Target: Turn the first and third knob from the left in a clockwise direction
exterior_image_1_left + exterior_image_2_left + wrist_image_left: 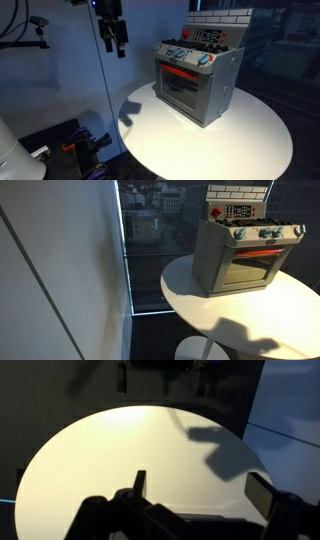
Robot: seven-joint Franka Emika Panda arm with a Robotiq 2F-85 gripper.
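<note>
A grey toy stove (200, 85) stands on the round white table (230, 140); it also shows in an exterior view (240, 255). A row of small blue knobs (185, 55) runs along its front panel above the oven door, also visible in an exterior view (264, 234). My gripper (116, 38) hangs high in the air, well off to the side of the stove and apart from it. In the wrist view its fingers (200, 490) are spread wide with nothing between them, over the bare tabletop (120, 450). The stove is mostly out of the wrist view.
A window with a city view (150, 230) is behind the table. A white wall panel (60, 280) stands at one side. Dark equipment with cables (70, 145) sits on the floor beside the table's edge.
</note>
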